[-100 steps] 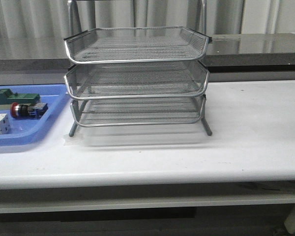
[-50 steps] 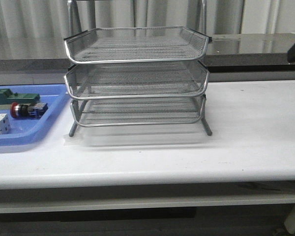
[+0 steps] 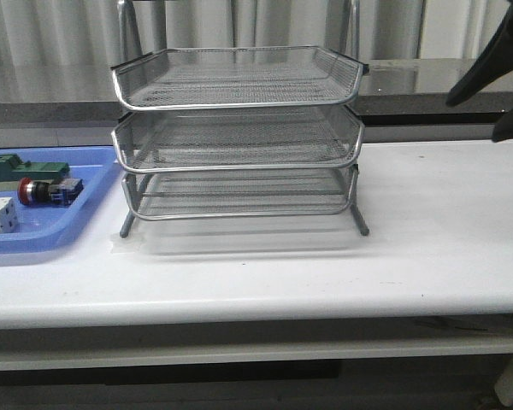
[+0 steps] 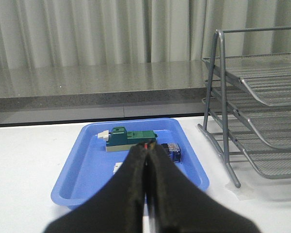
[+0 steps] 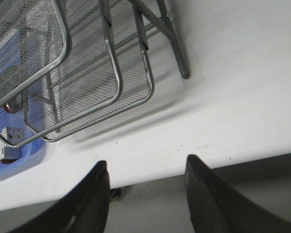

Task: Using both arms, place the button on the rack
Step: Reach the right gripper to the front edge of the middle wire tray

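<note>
button (image 3: 48, 190): left of rack (image 3: 237, 137), partly hidden behind left fingers (image 4: 146, 160), pressed together
right fingers (image 5: 145, 184): spread, cut off

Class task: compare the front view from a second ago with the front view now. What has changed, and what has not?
The right end effector has come into view at the upper right edge, reaching further in, open and empty. The button in the blue tray and the rack have not moved.
</note>
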Tool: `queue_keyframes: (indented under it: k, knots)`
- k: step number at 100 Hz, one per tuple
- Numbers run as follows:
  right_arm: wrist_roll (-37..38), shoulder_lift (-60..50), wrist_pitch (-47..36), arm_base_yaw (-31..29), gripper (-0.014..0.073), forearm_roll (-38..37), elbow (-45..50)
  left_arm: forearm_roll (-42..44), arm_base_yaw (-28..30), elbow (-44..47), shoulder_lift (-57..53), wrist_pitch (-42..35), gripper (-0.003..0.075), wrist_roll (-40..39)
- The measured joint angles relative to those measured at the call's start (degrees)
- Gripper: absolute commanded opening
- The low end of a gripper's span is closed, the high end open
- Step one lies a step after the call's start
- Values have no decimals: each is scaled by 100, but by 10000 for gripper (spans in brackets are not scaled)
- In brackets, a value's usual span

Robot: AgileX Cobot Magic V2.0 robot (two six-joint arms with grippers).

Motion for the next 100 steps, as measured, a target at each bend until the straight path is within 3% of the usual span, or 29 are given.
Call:
queue_keyframes:
  k: [31,45,59,100]
  knots:
    - [-2739,992,92,0,381,3066,-103,0,0,0,0,0,-21,0]
    - [-3603,1543,441,0,381,4057,-353,0,0,0,0,0,-21,0]
    - [-3923,2078,700,0,381,4460,-583,0,0,0,0,0,-21,0]
    - [-4012,2971,849,134,381,4555,-1113,0,0,0,0,0,-21,0]
